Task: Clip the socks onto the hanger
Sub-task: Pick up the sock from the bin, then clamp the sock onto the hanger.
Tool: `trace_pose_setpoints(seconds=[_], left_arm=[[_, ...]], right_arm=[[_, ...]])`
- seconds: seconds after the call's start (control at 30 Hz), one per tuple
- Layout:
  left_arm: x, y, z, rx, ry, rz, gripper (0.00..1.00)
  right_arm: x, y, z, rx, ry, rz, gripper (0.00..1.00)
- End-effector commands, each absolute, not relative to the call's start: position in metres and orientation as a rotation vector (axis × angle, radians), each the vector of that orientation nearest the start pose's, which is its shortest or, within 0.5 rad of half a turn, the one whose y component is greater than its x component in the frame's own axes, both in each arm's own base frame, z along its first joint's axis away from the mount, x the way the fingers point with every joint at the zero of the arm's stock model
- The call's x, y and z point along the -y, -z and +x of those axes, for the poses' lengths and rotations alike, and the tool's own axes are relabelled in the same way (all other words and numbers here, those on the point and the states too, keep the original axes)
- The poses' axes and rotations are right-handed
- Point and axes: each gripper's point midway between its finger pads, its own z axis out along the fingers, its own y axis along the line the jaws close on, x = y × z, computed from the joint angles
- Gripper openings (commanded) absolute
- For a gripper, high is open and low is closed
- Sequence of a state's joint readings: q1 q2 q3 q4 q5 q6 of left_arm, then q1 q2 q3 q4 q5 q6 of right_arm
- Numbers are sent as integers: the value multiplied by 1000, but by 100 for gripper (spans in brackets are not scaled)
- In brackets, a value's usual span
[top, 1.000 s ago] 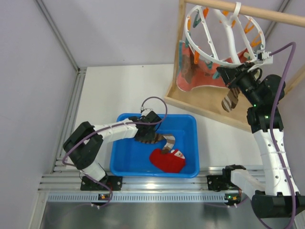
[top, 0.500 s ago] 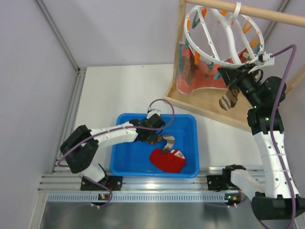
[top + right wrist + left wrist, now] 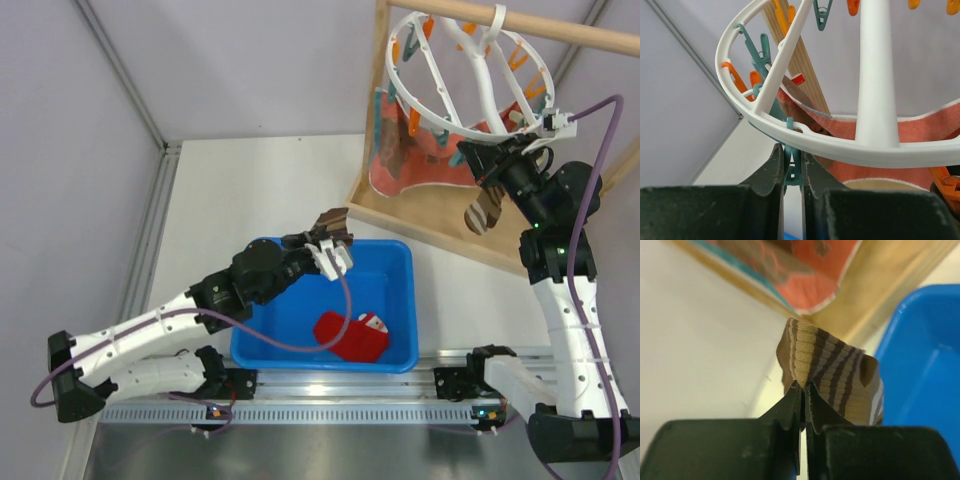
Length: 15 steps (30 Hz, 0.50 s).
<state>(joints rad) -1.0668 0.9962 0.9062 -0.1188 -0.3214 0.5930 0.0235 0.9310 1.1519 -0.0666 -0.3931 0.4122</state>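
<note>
My left gripper (image 3: 331,236) is shut on a dark brown sock with tan stripes (image 3: 330,221) and holds it in the air over the back rim of the blue bin (image 3: 403,262). The left wrist view shows the sock (image 3: 832,371) bunched at the closed tips of that gripper (image 3: 804,385). A red sock (image 3: 352,336) lies in the bin. The white round hanger (image 3: 470,62) hangs from the wooden bar at the back right. My right gripper (image 3: 792,150) is shut on a teal clothespin (image 3: 792,169) under the hanger's rim (image 3: 840,146). Another striped sock (image 3: 484,212) dangles just below that gripper (image 3: 487,166).
A salmon-pink sock with teal trim (image 3: 405,165) hangs inside the wooden frame stand (image 3: 420,228) at the back right. Orange and teal clothespins (image 3: 756,47) line the hanger's rim. Grey walls stand to the left and behind, and a metal rail (image 3: 330,385) runs along the near edge.
My left gripper shut on the striped sock in the bin and lifted it up and toward the back. The right arm has barely moved.
</note>
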Motion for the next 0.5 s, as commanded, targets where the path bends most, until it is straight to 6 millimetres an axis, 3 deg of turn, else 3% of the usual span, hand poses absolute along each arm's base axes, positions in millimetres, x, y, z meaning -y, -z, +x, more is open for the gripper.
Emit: trace_pose_setpoints(seconds=[0.0,0.07,0.1,0.17,0.2,0.23,0.37,0.43,0.47], left_arm=[[290,-362,227,-704,-197,1290,0],[303,-366,220,-468,-325,1345,0],[304,-384,216,-384,-369,1285,0],[322,-383,211,-232,-435,1306,0],[323,-400,208,-182,-457,1240,0],[334,-395,209,-126,-488,1263,0],[352,-426,214,17,-569,1130,0],[365,-431,220,60,-590,1078,0],[367,-445,223,81,-614,1042,0]], right_arm=[[-93,-452,316,-1397,-649,-77,0],[-93,-451,317,-1401,-657,-72,0],[-93,-452,317,-1400,-659,-70,0],[-94,-454,317,-1398,-666,-72,0],[-94,-455,317,-1397,-667,-71,0],[-95,-457,317,-1393,-671,-73,0],[-96,-460,316,-1392,-687,-69,0],[-96,-462,316,-1388,-688,-69,0],[-97,-463,315,-1387,-693,-68,0]])
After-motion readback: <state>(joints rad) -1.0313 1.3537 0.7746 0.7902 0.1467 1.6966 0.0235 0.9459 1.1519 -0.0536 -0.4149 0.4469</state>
